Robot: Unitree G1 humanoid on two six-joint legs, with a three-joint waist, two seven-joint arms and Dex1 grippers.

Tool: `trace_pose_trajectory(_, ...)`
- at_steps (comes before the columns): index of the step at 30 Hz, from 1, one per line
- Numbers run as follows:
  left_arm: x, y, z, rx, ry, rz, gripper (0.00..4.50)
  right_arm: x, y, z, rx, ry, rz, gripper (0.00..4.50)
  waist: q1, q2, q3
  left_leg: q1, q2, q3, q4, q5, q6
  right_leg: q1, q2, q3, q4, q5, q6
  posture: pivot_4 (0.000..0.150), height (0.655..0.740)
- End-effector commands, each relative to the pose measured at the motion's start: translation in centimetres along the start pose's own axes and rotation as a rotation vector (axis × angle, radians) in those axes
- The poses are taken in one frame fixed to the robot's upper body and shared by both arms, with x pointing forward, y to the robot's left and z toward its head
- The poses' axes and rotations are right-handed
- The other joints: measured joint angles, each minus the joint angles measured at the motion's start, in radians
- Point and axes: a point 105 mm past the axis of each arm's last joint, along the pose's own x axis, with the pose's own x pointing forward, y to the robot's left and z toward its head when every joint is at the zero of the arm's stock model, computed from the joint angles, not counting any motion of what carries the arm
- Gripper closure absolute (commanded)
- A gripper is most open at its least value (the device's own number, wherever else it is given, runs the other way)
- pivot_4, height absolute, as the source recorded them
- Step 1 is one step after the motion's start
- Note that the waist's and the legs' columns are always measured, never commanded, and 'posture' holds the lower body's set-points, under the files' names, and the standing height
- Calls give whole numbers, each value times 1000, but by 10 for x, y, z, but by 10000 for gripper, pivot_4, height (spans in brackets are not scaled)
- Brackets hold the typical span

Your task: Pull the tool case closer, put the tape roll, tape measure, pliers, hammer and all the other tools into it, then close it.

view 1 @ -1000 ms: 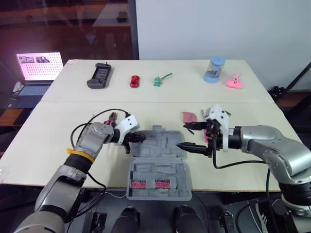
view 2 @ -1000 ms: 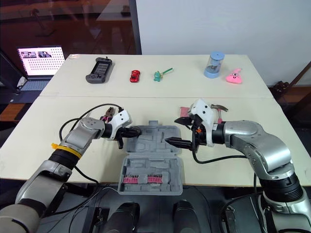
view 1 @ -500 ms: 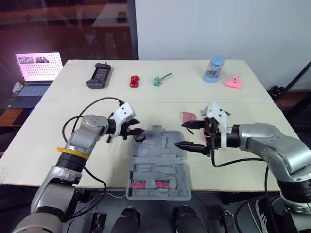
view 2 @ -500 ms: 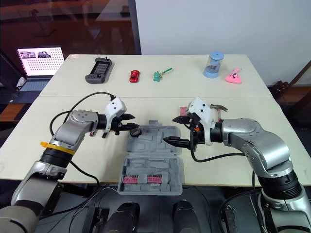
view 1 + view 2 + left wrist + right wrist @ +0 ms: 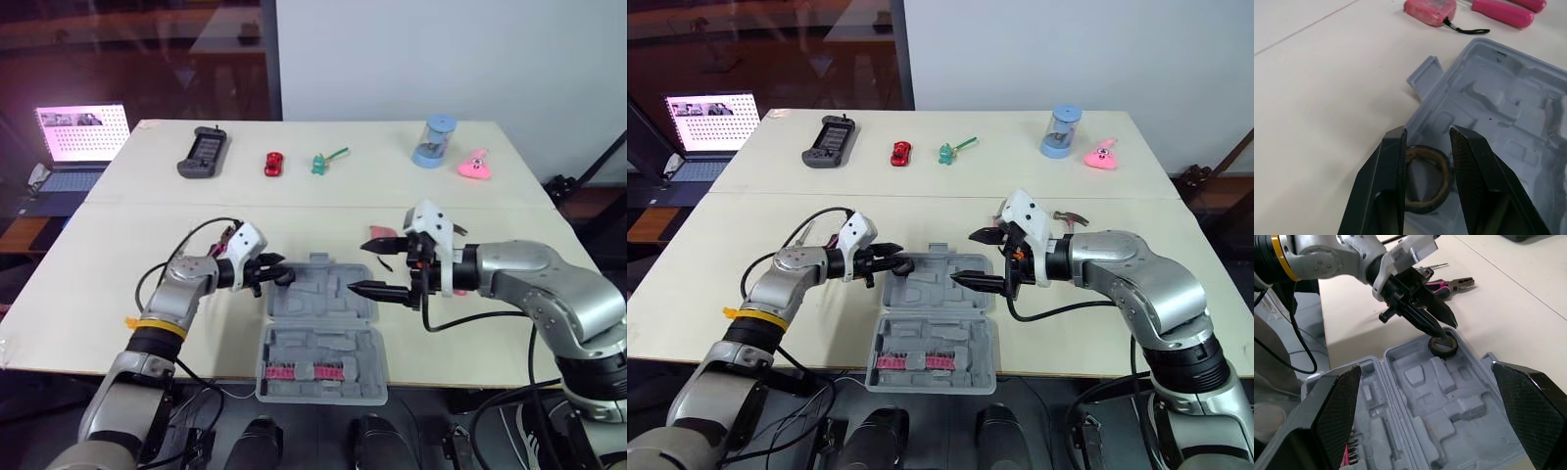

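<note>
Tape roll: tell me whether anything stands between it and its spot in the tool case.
Nothing visible does. The tape roll lies under the left claw, already at a corner recess of the open tool case. The right claw hangs open at the case's other side.

Matt grey moulded-plastic tool case (image 5: 328,305); dull, dark tape roll (image 5: 1425,203)

I've got the left arm bent and low, left gripper (image 5: 281,276) just over the roll (image 5: 1425,181). Right arm is bent inward, right gripper (image 5: 361,266) pointing left, fingers spread wide.
</note>
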Motion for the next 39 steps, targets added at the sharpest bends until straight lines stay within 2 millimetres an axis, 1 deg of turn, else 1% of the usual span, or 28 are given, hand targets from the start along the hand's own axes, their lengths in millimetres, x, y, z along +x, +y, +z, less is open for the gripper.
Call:
trace_pose_trajectory(1, 2, 4, 5, 39, -17, 6, 30153, -1, 0, 6, -21, -25, 6, 0, -2, 0, 0, 0, 0, 0, 0, 0, 0, 0, 0, 0, 0, 0, 0, 1500, 6902)
trace_pose_trajectory(3, 3, 5, 0, 38, -5, 9, 30153, -1, 0, 5, -21, -25, 5, 0, -3, 0, 0, 0, 0, 0, 0, 0, 0, 0, 0, 0, 0, 0, 0, 1500, 6902)
trace_pose_trajectory(8, 8, -1, -32, 38, 116, 0, 30153, -1, 0, 3, -22, -26, 3, 0, -2, 0, 0, 0, 0, 0, 0, 0, 0, 0, 0, 0, 0, 0, 0, 1500, 6902)
trace_pose_trajectory(10, 9, -5, -41, 55, 155, -25, 30153, -1, 1, 3, -23, -26, 4, 0, -2, 0, 0, 0, 0, 0, 0, 0, 0, 0, 0, 0, 0, 0, 0, 1500, 6902)
trace_pose_trajectory(13, 11, -8, -34, 46, 130, -38, 30153, 0, 2, 4, -24, -26, 3, 0, -3, 0, -1, 1, 0, 0, 0, 0, 0, 1, 0, 0, 0, 0, 0, 1500, 6902)
trace_pose_trajectory(19, 8, 4, -24, 63, 138, -7, 30153, 0, 2, 4, -25, -23, 7, 0, -2, 0, -1, 1, 0, 0, 0, 0, 0, 1, 0, 0, 0, 0, 0, 1500, 6902)
trace_pose_trajectory(21, 4, 9, -12, 59, 100, 8, 30153, -2, 1, 3, -28, -18, 4, 0, -3, 0, -1, 1, 0, 0, 0, 0, 0, 1, 0, 0, 0, 0, 0, 1500, 6902)
trace_pose_trajectory(23, -5, 14, 7, 34, 14, 25, 30153, -7, -7, -3, -42, -1, -32, 0, -4, 0, 0, 1, 0, 0, 0, 0, 0, 1, 0, 0, 0, 0, 0, 1500, 6902)
trace_pose_trajectory(24, -12, 16, 13, 21, -13, 25, 30153, -10, -13, -9, -68, 9, -66, 0, -5, 0, 0, 1, 0, 0, 0, 0, 0, 0, 0, 0, 0, 0, 0, 1500, 6902)
trace_pose_trajectory(26, -24, 19, 17, 11, -31, 38, 30153, -16, -22, -21, -91, 23, -108, 0, -4, -1, 0, 1, 0, 0, 0, 0, 0, 0, 0, 0, 0, 0, 0, 1500, 6902)
trace_pose_trajectory(27, -31, 22, 17, 12, -32, 64, 27767, -20, -28, -28, -79, 29, -134, 0, -5, -1, 0, 1, 0, 0, 0, 0, 0, 0, 0, 0, 0, 0, 0, 1500, 6902)
trace_pose_trajectory(28, -40, 26, 17, 14, -36, 91, 24863, -26, -34, -35, -69, 33, -160, 0, -5, -1, 0, 1, 0, 0, 0, 0, 0, 0, 0, 0, 0, 0, 0, 1500, 6902)
trace_pose_trajectory(29, -54, 30, 15, 17, -43, 130, 21153, -36, -42, -43, -47, 25, -202, 0, -6, 0, 0, 1, 0, 0, 0, 0, 0, 0, 0, 0, 0, 0, 0, 1500, 6902)
trace_pose_trajectory(30, -68, 34, 13, 22, -47, 170, 16651, -47, -49, -51, -41, 29, -244, 0, -7, 0, 0, 1, 0, 0, 0, 0, 0, 0, 0, 0, 0, 0, 0, 1500, 6902)
trace_pose_trajectory(31, -85, 37, 10, 22, -55, 212, 11151, -59, -55, -58, -36, 29, -280, 0, -8, 0, 0, 1, 0, 0, 0, 0, 0, 0, 0, 0, 0, 0, 0, 1500, 6902)
trace_pose_trajectory(33, -112, 39, 4, 20, -63, 282, 1279, -77, -63, -68, -47, 31, -346, 0, -8, 0, 0, 1, 0, 0, -1, 0, 0, 0, 0, 1, 0, 0, 0, 1500, 6902)
trace_pose_trajectory(35, -152, 38, -10, 2, -59, 387, 530, -100, -64, -82, -17, 29, -399, 0, -7, 0, 0, 1, 0, 0, -1, 0, 0, 0, 0, 1, 0, 1, 0, 1500, 6902)
trace_pose_trajectory(37, -177, 34, -18, -4, -47, 456, 530, -114, -60, -90, 6, 26, -414, 0, -4, 0, 0, 1, 0, 0, -2, 0, 0, 0, 0, 1, 0, 1, 0, 1500, 6902)
trace_pose_trajectory(38, -198, 34, -27, -24, -30, 520, 530, -122, -56, -98, 43, 20, -424, 0, -2, 0, 0, 1, 0, 0, -1, 0, 0, 0, 0, 1, 0, 0, 0, 1500, 6902)
trace_pose_trajectory(39, -211, 33, -33, -37, -17, 563, 530, -128, -52, -104, 69, 14, -431, 0, 0, 0, 0, 1, 0, 0, -1, 0, 0, 0, 0, 1, 0, 1, -1, 1500, 6902)
